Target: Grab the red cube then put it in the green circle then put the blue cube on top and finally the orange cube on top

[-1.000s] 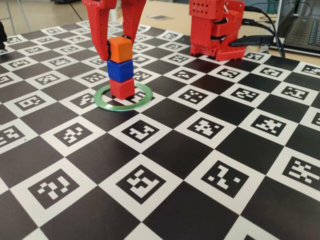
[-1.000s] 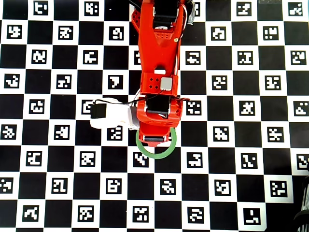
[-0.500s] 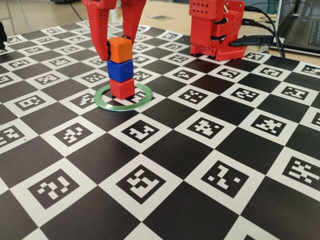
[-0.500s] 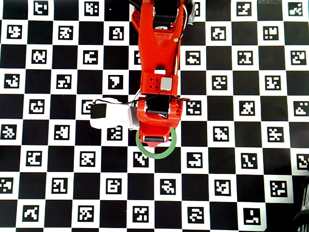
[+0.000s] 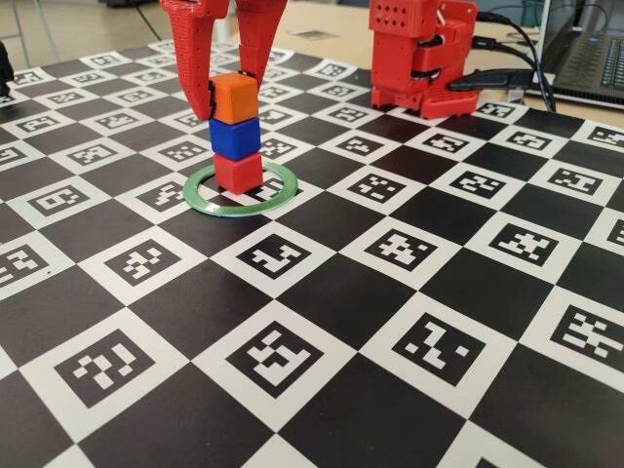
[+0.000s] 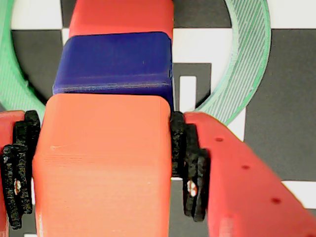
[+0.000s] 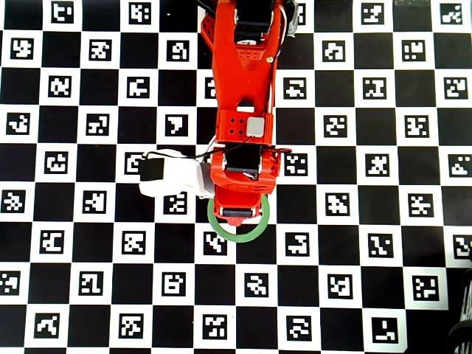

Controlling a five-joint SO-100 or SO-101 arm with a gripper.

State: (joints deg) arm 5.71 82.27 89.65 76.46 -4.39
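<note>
In the fixed view the red cube stands inside the green circle. The blue cube sits on it, and the orange cube tops the upright stack. My gripper comes down from above, shut on the orange cube. In the wrist view the black pads press both sides of the orange cube. Beyond it show the blue cube, the red cube and the green circle. In the overhead view my gripper hides the cubes; only the green circle shows.
The stack stands on a black-and-white checkered marker board. The arm's red base is at the back right, with cables and a laptop behind it. A white camera housing sticks out left of the wrist.
The wrist and gripper have shifted very slightly; the three-cube stack stays as it was, with the jaws still on the orange cube.
</note>
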